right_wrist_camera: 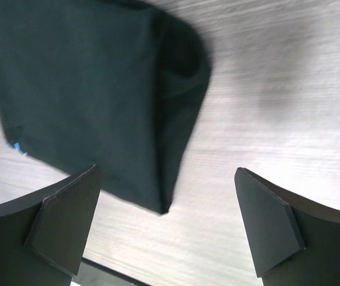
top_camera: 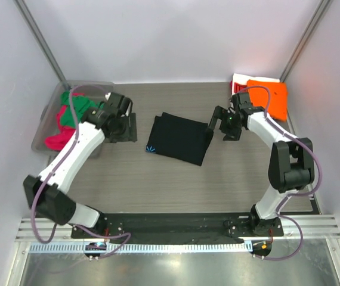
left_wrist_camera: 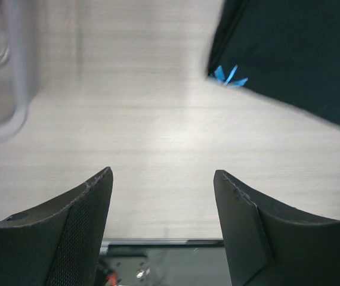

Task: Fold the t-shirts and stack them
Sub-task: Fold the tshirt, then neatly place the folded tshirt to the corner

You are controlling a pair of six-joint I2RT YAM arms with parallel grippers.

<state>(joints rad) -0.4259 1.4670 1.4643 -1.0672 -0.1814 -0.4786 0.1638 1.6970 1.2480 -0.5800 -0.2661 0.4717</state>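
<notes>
Bin first: a clear plastic bin (top_camera: 45, 116) sits at the far left of the grey wood-grain table (top_camera: 158, 185), with a crumpled green cloth tee (top_camera: 77, 106) and a magenta one (top_camera: 59, 137) piled inside. Just right of it, the left gripper (top_camera: 130, 127) hangs over bare table with its fingers spread and nothing between them. The left wrist cam makes that obvious; the overhead doesn't really.

In the middle of the table is the folded black cloth tee (top_camera: 179, 138), lying flat with its little light-blue starburst print (left_wrist_camera: 229, 76) at the near-left corner. The right gripper (right_wrist_camera: 167, 173) hovers at the tee's right edge, fingers wide apart, not pinching the cloth. Its wrist cam shows the rounded fold there, which the overhead misses.

Far right corner has an orange tee (top_camera: 270, 98) with a red-and-white printed one (top_camera: 239, 79) peeking out beside it. Only the overhead catches those.
</notes>
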